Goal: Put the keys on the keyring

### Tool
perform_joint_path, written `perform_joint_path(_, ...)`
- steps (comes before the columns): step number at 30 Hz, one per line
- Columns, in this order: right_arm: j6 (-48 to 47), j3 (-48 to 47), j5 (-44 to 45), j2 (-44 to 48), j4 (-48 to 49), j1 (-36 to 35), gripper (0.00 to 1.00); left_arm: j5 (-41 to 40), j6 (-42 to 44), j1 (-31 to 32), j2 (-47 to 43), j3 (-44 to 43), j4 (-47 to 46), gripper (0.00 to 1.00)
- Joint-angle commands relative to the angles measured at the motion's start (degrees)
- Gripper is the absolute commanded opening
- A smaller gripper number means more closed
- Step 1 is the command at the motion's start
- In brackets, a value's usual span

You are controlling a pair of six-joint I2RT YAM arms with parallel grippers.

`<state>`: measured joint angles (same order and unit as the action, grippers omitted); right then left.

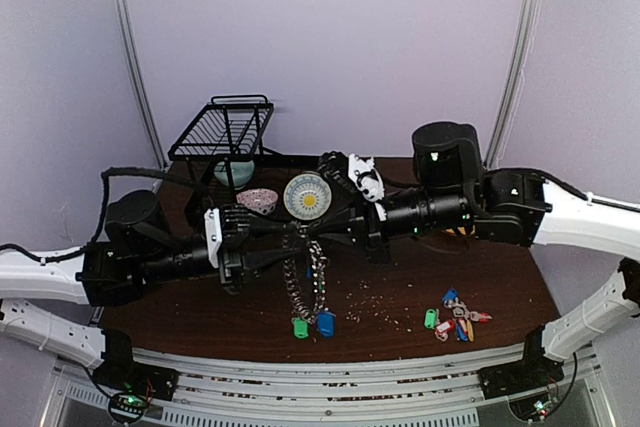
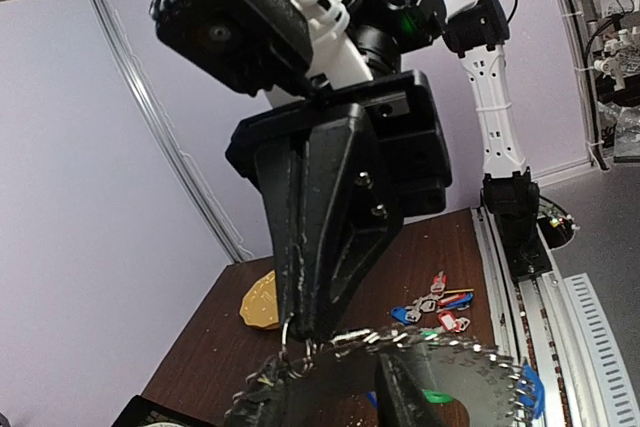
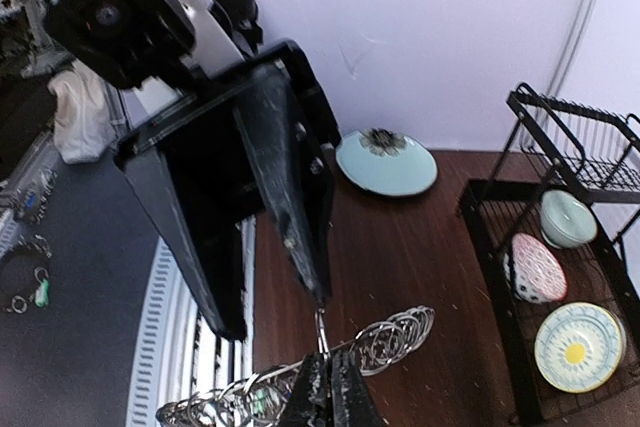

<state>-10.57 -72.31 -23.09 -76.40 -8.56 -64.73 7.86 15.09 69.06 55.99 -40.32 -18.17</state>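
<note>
The keyring (image 1: 303,285) hangs edge-on between both arms above mid-table. Its rim is strung with silver rings, and a green tag (image 1: 300,328) and a blue tag (image 1: 325,323) hang at the bottom. My right gripper (image 3: 328,365) is shut on one small silver ring (image 3: 322,330) at the rim. The left gripper (image 3: 275,315) faces it with fingers apart, and one fingertip (image 3: 320,297) touches that same ring. In the left wrist view the keyring's grey rim (image 2: 470,372) crosses between the left fingers (image 2: 408,395). I cannot pick out the keys among the rings.
A loose bunch of tagged keys (image 1: 455,317) lies at the front right. At the back stand a black dish rack (image 1: 225,132), a yellow-patterned plate (image 1: 307,195) and a pink bowl (image 1: 258,200). A gold piece (image 2: 262,302) lies on the crumb-strewn brown table (image 1: 400,292).
</note>
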Motion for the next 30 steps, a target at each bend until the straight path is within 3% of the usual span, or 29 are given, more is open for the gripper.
perform_joint_path(1, -6.08, -9.45, 11.45, -0.29, -20.9, -1.62, 0.0, -1.17, 0.45, -0.94, 0.19, -5.02, 4.66, 0.33)
perform_joint_path(4, -7.56, -14.87, 16.23, -2.68, -27.95, -3.21, 0.0, 0.72, 0.74, -1.44, 2.7, -7.73, 9.1, 0.35)
perform_joint_path(7, -8.48, -16.45, 16.86, -4.01, -28.98, -3.9, 0.0, 1.17, 0.19, -1.47, 5.59, -9.95, 12.02, 0.34)
perform_joint_path(15, -9.45, -15.86, 14.12, -4.02, -25.05, -5.09, 0.0, 1.04, -1.22, -1.56, 6.39, -9.26, 10.11, 0.14)
perform_joint_path(25, -10.08, -15.83, 13.71, -4.46, -23.57, -5.69, 0.0, 0.76, -0.9, -1.56, 7.76, -9.74, 11.5, 0.16)
perform_joint_path(29, -10.05, -15.11, 13.58, -4.46, -23.1, -5.73, 0.0, 1.27, -0.73, -1.5, 6.92, -8.62, 9.78, 0.0)
perform_joint_path(30, -9.86, -14.94, 13.63, -4.39, -22.9, -5.71, 0.0, 1.28, -0.66, -1.55, 6.93, -8.29, 9.59, 0.0)
